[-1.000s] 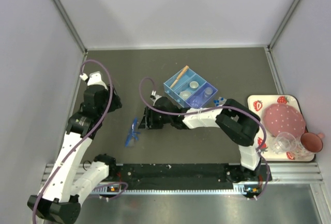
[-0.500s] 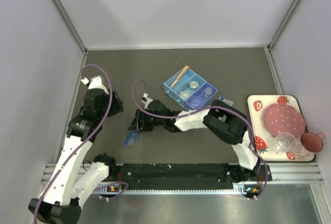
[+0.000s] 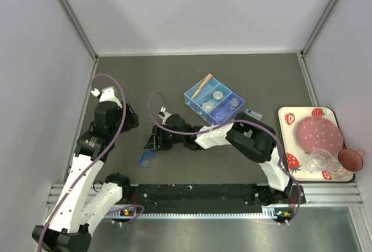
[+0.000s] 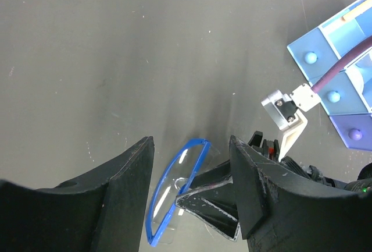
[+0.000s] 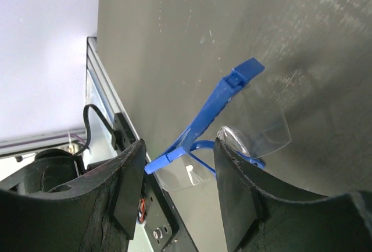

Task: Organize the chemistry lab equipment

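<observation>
- One pair of blue-framed safety glasses (image 3: pixel 145 158) lay on the dark worktop (image 3: pixel 174 77), left of centre and closest of all the loose items to the near edge. Their long axis ran on a slant, from near-left up to far-right.
- Just beyond them, the right pincer (image 3: pixel 152 144) sat low at their far-right end, with its arm stretched across from the right side. In its wrist view the fingers (image 5: pixel 131 188) were spread, with the glasses' blue temple arm and clear lens framed between them. I could not tell whether either finger was touching the frame.
- This arm looked much the nearer of the two. A pick-up would likely need it to advance toward the near-left, along that slant, and close across the thin frame.
- Farther back, toward the left edge, the left pincer (image 3: pixel 129 118) hung well apart from the glasses. It was also spread and held nothing.
- A single blue-capped tube (image 3: pixel 251 113) lay loose, right of centre.
- Farthest, the blue divided box (image 3: pixel 214 102) stood mid-worktop, with a wooden clip (image 3: pixel 202 85) in its far-left compartment.
</observation>
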Tool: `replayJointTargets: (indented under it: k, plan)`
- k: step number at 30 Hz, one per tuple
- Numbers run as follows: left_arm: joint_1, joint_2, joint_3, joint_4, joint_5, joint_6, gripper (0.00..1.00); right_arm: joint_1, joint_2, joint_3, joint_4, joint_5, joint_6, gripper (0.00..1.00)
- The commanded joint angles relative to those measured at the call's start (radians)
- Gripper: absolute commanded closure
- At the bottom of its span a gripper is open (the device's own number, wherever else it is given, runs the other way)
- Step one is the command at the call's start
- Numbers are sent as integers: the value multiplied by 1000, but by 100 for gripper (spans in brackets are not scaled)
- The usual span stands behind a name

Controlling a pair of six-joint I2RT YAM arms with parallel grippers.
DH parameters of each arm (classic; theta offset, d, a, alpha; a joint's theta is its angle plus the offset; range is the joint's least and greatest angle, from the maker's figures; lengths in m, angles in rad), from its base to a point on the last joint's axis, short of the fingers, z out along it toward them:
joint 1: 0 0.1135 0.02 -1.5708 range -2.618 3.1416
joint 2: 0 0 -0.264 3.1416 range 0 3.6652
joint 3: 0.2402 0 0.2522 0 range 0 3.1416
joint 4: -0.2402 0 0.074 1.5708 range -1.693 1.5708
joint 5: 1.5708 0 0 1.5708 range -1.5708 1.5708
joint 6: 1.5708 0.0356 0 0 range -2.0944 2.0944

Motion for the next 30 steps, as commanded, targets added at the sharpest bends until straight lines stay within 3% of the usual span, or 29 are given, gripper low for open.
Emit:
replayJointTargets:
  k: [1, 16, 25, 27, 30]
  plan:
    - [6, -12, -3, 38, 10, 3, 40, 34, -42, -20, 30, 5, 6, 50]
    - [6, -10, -9, 44, 13, 9, 40, 49, -10, 36, -38, 82, -15, 50]
    - [6, -13, -20, 53, 13, 15, 40, 44, 7, 113, -83, 183, -54, 60]
    - [6, -10, -21, 55, 12, 18, 40, 44, 13, 122, -91, 186, -54, 65]
    - [6, -12, -23, 55, 7, 21, 40, 44, 16, 118, -88, 188, -54, 82]
